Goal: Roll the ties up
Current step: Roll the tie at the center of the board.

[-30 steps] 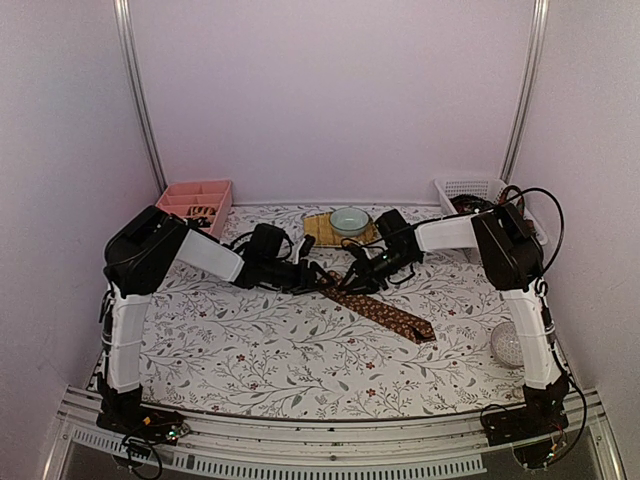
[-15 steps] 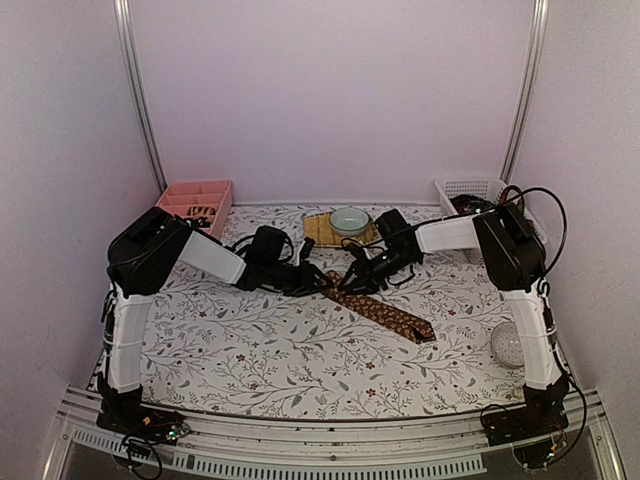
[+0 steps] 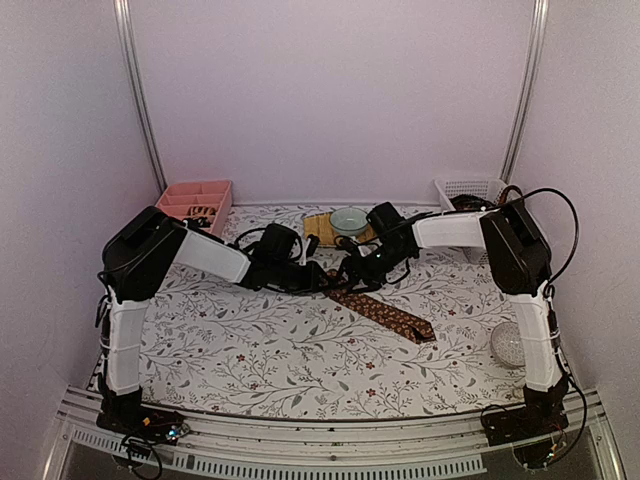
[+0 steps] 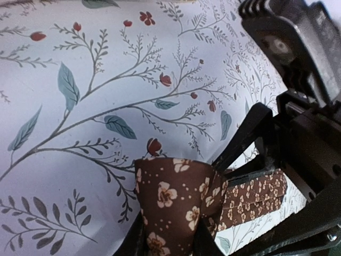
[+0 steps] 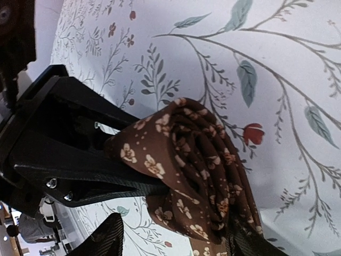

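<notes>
A brown tie with small pale flowers lies slantwise on the flowered tablecloth, its wide end at the right front. Its far end is wound into a loose roll between the two grippers. My left gripper is shut on the outer flap of the tie, its fingers pinching the cloth. My right gripper stands around the roll with its jaws apart. One of its fingers is against the roll and the other is clear of it. The left gripper's black fingers show beside the roll.
A pink divided tray at the back left holds a small rolled tie. A yellowish woven mat with a pale green bowl lies behind the grippers. A white basket stands at the back right, a clear ball at the right front.
The left gripper has closed and the right one has opened, with the tie's rolled end between them. The tie's wide end has not moved.
</notes>
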{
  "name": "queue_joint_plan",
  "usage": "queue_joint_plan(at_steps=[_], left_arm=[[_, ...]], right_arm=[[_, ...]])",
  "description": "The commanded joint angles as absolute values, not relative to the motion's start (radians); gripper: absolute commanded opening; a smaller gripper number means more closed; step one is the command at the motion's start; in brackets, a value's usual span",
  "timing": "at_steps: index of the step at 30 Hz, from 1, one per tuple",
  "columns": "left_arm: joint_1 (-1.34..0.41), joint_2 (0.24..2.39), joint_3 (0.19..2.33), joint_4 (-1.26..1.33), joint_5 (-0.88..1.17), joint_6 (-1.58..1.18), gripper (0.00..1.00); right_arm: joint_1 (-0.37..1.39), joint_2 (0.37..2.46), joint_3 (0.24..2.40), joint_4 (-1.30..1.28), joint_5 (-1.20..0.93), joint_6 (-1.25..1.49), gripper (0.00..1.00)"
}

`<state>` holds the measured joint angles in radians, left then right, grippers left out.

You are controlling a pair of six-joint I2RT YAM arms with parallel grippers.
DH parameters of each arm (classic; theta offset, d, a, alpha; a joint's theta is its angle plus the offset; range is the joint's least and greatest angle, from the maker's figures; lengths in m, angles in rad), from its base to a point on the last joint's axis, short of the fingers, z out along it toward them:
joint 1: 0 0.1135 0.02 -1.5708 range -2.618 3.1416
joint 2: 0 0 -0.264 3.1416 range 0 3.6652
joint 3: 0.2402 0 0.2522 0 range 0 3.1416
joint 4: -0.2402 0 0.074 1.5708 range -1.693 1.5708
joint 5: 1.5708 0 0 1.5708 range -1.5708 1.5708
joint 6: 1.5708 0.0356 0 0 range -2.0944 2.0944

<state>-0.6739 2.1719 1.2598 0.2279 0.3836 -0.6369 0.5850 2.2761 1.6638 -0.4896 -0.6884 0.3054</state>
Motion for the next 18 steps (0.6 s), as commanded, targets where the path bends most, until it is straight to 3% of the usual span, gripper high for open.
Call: queue_joint_plan(at_steps=[1, 10, 18], left_arm=[[-0.708, 2.134, 1.290, 0.093, 0.210, -0.555, 0.19], [-0.736, 2.121, 1.302, 0.092, 0.163, -0.512, 0.22], [-0.743, 2.109, 1.306, 0.069, 0.108, -0.477, 0.22]], right_arm=[[0.568, 2.121, 1.643, -0.628, -0.493, 0.175, 0.67], [0.520, 1.959, 1.518, -0.607, -0.562, 0.052, 0.69], [0.521, 1.969, 1.505, -0.568, -0.482, -0.051, 0.70]])
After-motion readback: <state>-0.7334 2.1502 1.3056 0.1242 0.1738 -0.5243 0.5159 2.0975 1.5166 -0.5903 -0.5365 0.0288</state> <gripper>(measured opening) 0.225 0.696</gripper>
